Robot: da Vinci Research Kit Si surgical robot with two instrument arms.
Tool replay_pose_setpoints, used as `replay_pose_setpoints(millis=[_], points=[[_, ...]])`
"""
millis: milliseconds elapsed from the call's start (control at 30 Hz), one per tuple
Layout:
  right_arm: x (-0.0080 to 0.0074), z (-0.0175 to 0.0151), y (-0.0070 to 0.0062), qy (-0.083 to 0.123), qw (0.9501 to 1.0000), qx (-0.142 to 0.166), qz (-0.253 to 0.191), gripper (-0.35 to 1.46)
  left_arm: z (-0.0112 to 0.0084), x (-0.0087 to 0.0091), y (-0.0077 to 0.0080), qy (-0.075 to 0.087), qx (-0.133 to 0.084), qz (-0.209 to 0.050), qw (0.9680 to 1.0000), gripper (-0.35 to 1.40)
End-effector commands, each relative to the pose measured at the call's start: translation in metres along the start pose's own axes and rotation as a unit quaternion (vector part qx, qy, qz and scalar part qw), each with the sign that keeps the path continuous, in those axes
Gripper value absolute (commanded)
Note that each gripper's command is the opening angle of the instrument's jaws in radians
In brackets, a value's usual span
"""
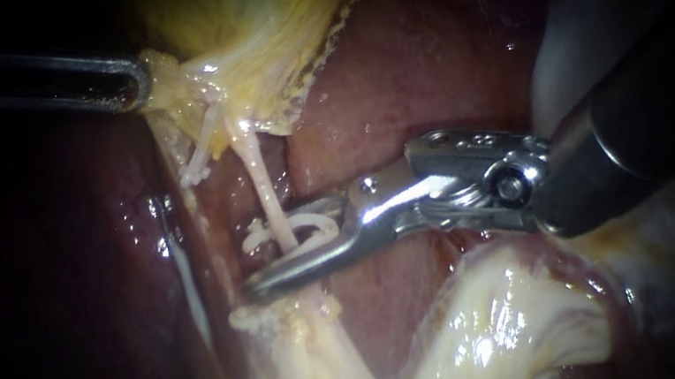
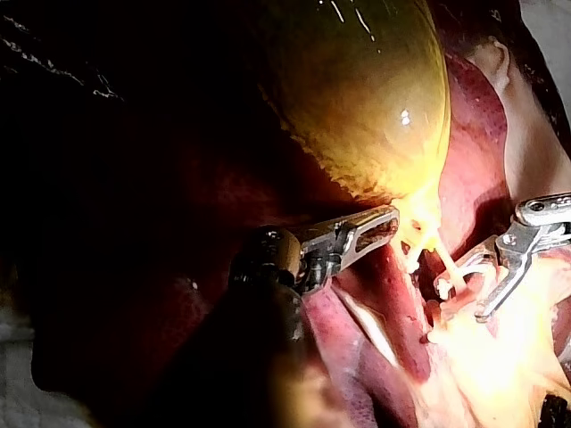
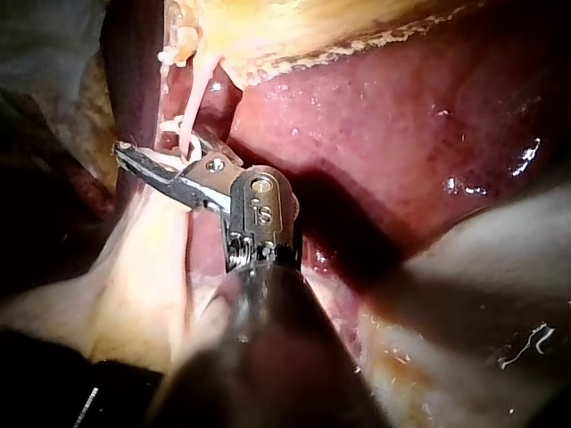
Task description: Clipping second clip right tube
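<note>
The right tube (image 1: 264, 187) runs pale and thin from the yellow gallbladder (image 1: 239, 8) down to pale tissue. A thinner left tube (image 1: 203, 147) lies beside it. A white clip (image 1: 294, 230) sits on the right tube. My right instrument (image 1: 276, 257) reaches in across this tube, with a gap between its metal jaws and the tube and the clip between them. In the right wrist view the right instrument (image 3: 156, 143) has its tips past the tube. My left instrument (image 1: 138, 81) is shut on the gallbladder's lower end and holds it up, as the left wrist view (image 2: 391, 221) also shows.
Dark red liver (image 1: 409, 71) surrounds the tubes on both sides. A mound of pale, glistening tissue (image 1: 501, 326) lies under the right instrument's shaft. Frayed yellow fat (image 1: 285, 313) sits at the foot of the tubes.
</note>
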Motion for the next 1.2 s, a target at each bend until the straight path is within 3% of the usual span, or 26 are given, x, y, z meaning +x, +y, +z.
replay_pose_setpoints(millis=[33,167,300,700,1200], points=[[0.0001,0.0,-0.0003,0.0,1.0,0.007,0.003,0.48,0.0,0.0,0.0,0.0,0.0,0.0,1.0,-0.35],[0.0001,0.0002,-0.0007,-0.009,0.9996,0.025,0.006,0.45,0.0,0.0,0.0,0.0,0.0,0.0,1.0,-0.35],[0.0001,0.0,-0.0005,-0.007,0.9997,0.023,0.005,0.36,0.0,0.0,0.0,0.0,0.0,0.0,1.0,-0.35],[-0.0001,-0.0006,0.0002,-0.006,0.9997,0.021,0.005,-0.35,0.0,0.0,0.0,0.0,0.0,0.0,1.0,-0.35],[-0.0001,-0.0007,0.0008,-0.012,0.9995,0.029,0.004,-0.35,0.0001,0.0,0.0,0.0,0.0,0.0,1.0,-0.35]])
